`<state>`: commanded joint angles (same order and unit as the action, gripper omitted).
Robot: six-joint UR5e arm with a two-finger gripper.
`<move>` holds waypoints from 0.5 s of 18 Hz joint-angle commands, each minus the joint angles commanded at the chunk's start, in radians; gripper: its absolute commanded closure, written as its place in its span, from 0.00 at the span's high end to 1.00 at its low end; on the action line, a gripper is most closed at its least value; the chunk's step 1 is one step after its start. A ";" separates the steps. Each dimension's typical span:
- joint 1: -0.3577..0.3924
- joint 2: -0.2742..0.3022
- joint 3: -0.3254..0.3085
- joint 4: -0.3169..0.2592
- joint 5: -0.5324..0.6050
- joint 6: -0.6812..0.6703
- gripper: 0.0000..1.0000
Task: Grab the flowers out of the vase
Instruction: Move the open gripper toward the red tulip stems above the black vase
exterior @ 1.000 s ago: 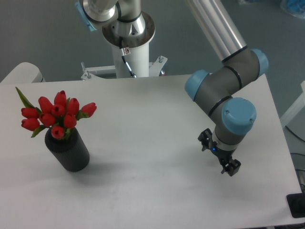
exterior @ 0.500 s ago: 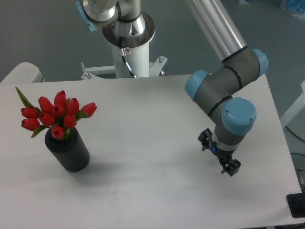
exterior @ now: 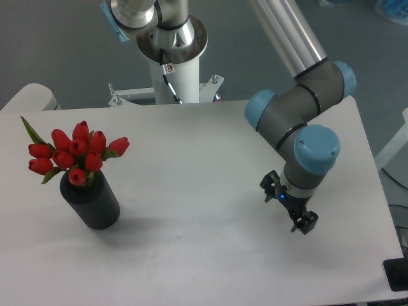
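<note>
The flowers [exterior: 75, 155], a bunch of closed red tulip buds with green leaves, stand in the vase [exterior: 91, 201], a matte black cylinder at the table's left side. My gripper [exterior: 286, 204] hangs low over the right part of the table, far from the vase. It points down at the tabletop and is open. Its two black fingertips [exterior: 307, 222] are spread apart with nothing between them.
The white table [exterior: 191, 166] ends near the frame's bottom and at the right behind the arm. The arm's white base column [exterior: 172, 60] rises at the table's back edge. A dark object [exterior: 396, 274] sits at the bottom right corner, on the table's edge.
The gripper and wrist have shifted slightly to the left, toward the table's middle. The flowers and vase have not moved.
</note>
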<state>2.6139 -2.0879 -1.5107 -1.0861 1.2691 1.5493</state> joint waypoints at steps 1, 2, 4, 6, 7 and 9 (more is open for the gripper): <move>-0.002 0.018 -0.026 0.005 -0.045 0.000 1.00; -0.002 0.031 -0.043 0.005 -0.092 0.000 1.00; -0.002 0.058 -0.078 0.005 -0.218 -0.003 1.00; 0.003 0.069 -0.097 -0.004 -0.379 -0.040 1.00; 0.009 0.078 -0.120 -0.003 -0.445 -0.075 1.00; 0.008 0.123 -0.195 0.005 -0.511 -0.095 1.00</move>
<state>2.6216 -1.9653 -1.7054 -1.0815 0.7580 1.4542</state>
